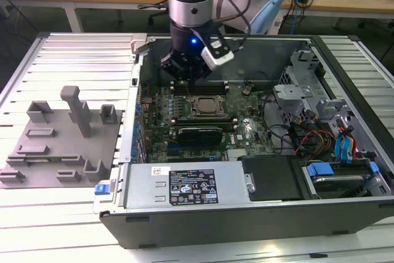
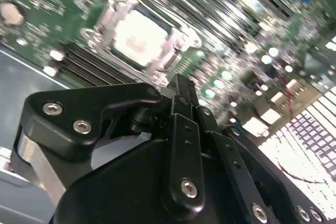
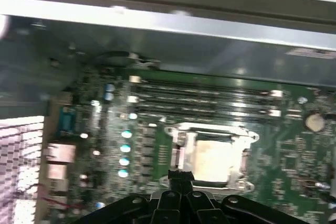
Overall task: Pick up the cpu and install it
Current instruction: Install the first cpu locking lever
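While hanging just over the motherboard [image 1: 246,121] inside the open case [image 1: 258,223], upper centre of the exterior view, shows the gripper [image 1: 189,78] closed up: fingertips pressed together, nothing pinched between. Same read off the gripper [image 2: 178,83] in the second wrist view and the gripper [image 3: 178,176] in the first wrist view. Finds the cpu [image 2: 139,38] not in the grip but lying flat inside the socket frame [image 1: 192,108], centre of the exterior view, silvery top up, square to the frame; likewise the cpu [image 3: 212,158] in the first wrist view. Judging by that: chip already set into place, hence level and boxed in by the frame rather than carried. Puts the closed tips just beside the socket edge, near the chip, apparently not touching. Probably held narrow to fit between socket and memory slots [image 3: 205,95], packed right behind. Around: black card [image 1: 200,132] just below the socket, labelled power supply [image 1: 184,186] across lower centre, cable tangle [image 1: 308,137] and drive cage [image 1: 298,90] at right, grey fixture tray [image 1: 55,146] at far left outside the case. Nothing across the socket top. Tightest spots: slots behind, case wall beyond; cables well apart.
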Robot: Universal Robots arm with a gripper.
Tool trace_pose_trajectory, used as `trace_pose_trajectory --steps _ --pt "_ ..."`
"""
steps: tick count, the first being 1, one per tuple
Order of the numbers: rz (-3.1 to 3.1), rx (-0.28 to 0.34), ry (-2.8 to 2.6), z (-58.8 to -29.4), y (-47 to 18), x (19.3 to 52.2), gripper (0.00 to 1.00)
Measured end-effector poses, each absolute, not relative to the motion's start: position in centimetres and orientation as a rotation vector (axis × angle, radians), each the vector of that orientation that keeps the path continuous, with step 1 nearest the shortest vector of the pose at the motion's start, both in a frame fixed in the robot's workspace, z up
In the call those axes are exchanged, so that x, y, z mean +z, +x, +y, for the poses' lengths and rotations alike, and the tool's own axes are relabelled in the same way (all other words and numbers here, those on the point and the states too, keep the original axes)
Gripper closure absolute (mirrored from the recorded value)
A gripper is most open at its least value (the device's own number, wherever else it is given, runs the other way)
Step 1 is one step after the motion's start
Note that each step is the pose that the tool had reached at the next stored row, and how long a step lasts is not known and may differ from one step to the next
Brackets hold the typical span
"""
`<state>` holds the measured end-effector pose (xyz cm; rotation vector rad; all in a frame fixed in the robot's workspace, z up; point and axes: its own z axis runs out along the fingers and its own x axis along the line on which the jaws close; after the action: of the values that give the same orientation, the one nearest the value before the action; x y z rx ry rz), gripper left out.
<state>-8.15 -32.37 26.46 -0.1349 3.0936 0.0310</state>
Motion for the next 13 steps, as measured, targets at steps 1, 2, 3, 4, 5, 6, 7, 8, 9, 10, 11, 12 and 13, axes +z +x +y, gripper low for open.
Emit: trace_pose_trajectory --steps 1,2,3,4,5,6,7,8,9,10,11,12,13 --pt "3.094 0.031 -0.135 -32.4 -8.8 26.4 0.89" --pt "3.093 0.031 -0.135 -32.4 -9.0 26.4 0.89" --pt "3.094 0.031 -0.135 -32.4 -9.1 26.4 0.89" --pt "3.094 0.031 -0.135 -32.4 -9.1 26.4 0.89" --pt "3.094 0.031 -0.135 -32.4 -9.2 26.4 0.89" --pt "3.094 0.031 -0.135 -32.4 -9.5 26.4 0.89" --pt "3.094 0.031 -0.135 -32.4 -9.8 26.4 0.89" --pt "3.094 0.031 -0.135 -32.4 -10.1 26.4 0.89" --pt "3.094 0.035 -0.135 -32.4 -10.2 26.4 0.89" --pt "3.093 0.057 -0.134 -32.4 -10.3 26.4 0.89" --pt "3.092 0.077 -0.134 -32.4 -10.3 26.4 0.89" --pt "3.089 0.123 -0.133 -32.4 -10.4 26.4 0.89" --pt "3.087 0.150 -0.132 -32.4 -10.5 26.4 0.89"
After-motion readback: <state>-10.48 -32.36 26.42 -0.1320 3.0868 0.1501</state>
